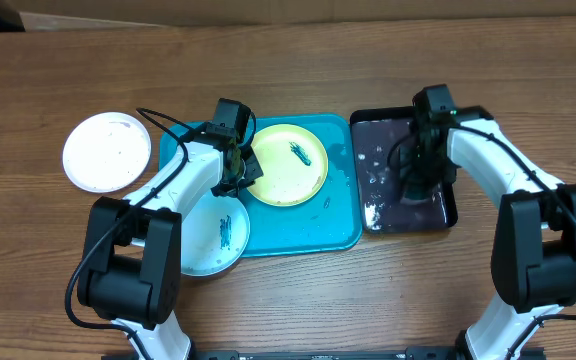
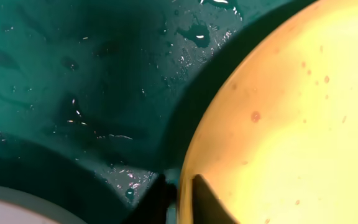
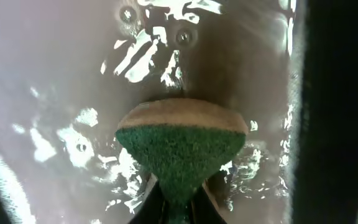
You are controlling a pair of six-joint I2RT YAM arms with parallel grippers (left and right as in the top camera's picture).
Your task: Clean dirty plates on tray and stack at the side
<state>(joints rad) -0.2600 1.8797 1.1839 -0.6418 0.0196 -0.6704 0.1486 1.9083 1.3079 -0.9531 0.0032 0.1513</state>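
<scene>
Wet tray (image 2: 73,93); plate (image 2: 291,112) in left claw (image 2: 179,182)

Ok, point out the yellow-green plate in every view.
Overhead: the plate lies near the centre, on the upper half of the turquoise tray.
Left wrist: the plate fills the right side, with the wet turquoise tray to its left.
Right wrist: not in it; only the sponge over the black tray.
Shared landmark: the turquoise tray, seen in overhead and left wrist.
</scene>
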